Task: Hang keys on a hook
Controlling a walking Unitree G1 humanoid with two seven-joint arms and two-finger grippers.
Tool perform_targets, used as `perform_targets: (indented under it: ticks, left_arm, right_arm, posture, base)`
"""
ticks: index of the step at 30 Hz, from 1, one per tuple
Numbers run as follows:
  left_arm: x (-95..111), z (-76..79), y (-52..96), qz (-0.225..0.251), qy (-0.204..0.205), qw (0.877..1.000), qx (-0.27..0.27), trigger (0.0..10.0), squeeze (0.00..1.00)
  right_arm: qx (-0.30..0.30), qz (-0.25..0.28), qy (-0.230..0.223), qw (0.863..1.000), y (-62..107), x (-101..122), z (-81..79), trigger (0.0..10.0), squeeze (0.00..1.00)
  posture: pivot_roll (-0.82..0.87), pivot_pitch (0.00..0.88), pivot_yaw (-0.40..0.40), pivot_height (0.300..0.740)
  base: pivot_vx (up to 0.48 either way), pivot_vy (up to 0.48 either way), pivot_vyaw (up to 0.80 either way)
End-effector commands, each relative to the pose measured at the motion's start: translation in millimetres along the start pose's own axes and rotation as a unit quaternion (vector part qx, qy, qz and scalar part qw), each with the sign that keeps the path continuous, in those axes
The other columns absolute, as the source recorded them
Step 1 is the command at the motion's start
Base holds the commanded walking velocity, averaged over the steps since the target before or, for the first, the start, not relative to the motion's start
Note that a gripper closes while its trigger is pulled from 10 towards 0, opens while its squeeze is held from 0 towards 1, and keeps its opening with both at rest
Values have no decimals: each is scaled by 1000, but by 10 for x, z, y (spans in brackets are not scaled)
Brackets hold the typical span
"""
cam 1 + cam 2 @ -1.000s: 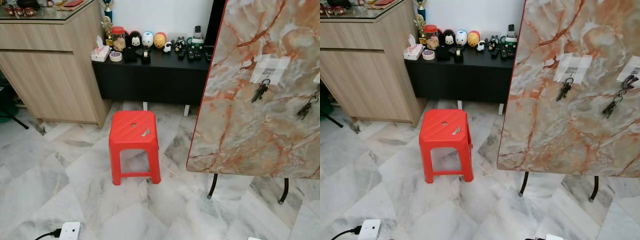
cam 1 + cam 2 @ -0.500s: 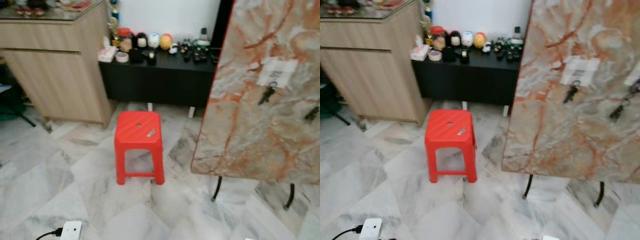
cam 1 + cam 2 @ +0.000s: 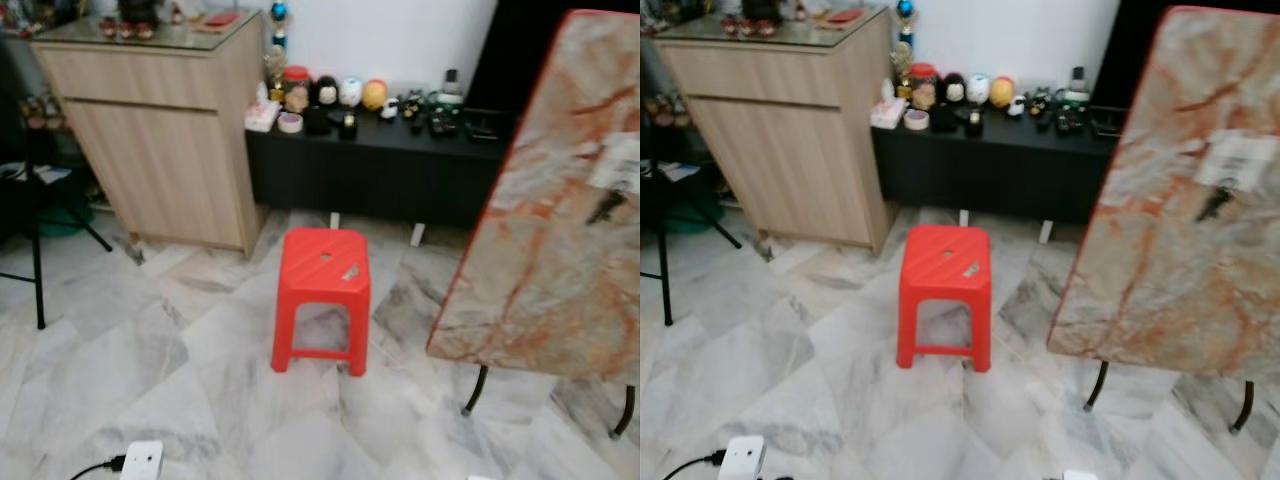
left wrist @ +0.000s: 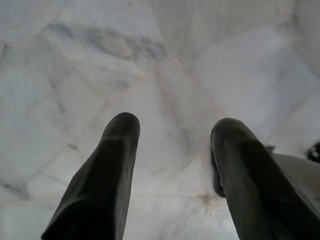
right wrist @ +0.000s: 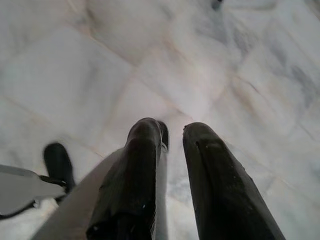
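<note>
- A glossy floor (image 3: 120,370) of grey-veined marble tiles spreads across the room.
- A marble-patterned board (image 3: 1180,230), cream with rust veins and a red edge, stands tilted on thin black legs at the right.
- A boxy cabinet (image 3: 160,150) of pale wood grain stands at the left, beside a low matte black bench (image 3: 380,165) crowded with small round figurines.
- A red moulded-plastic stool (image 3: 322,290) with a ribbed square top stands in the middle.
- A small metallic bunch of keys (image 3: 350,271) lies on the stool's seat.
- Another dark key (image 3: 1215,203) hangs on the board under a white label.
- The left gripper (image 4: 172,165) hangs over the floor, its rounded black fingers spread.
- The right gripper (image 5: 172,165) hangs likewise, fingers nearly together and empty.
</note>
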State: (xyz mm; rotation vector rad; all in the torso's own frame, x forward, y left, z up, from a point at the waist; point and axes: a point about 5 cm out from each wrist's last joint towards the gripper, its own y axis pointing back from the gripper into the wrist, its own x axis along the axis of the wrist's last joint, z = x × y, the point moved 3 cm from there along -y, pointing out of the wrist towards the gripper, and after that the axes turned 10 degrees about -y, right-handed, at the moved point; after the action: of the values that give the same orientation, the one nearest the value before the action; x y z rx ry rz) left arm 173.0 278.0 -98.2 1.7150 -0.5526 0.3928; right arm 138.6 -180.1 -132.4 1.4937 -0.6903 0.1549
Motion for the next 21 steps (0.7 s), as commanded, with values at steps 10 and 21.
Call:
perform_targets:
  ticks: [10, 21]
  left_arm:
    - [0, 48, -9, -3, 3, 1000, -5, 10000, 0]
    - [15, 49, -9, 3, 7, 1000, -5, 10000, 0]
  right_arm:
    - [-10, 2, 0, 1000, 0, 23, 83, 10000, 0]
    - [-11, 5, 1, 1000, -4, 37, 61, 10000, 0]
  posture:
    - [63, 0, -29, 740]
    - [65, 0, -29, 740]
  base:
    - [0, 369, 0]
    - [0, 96, 0]
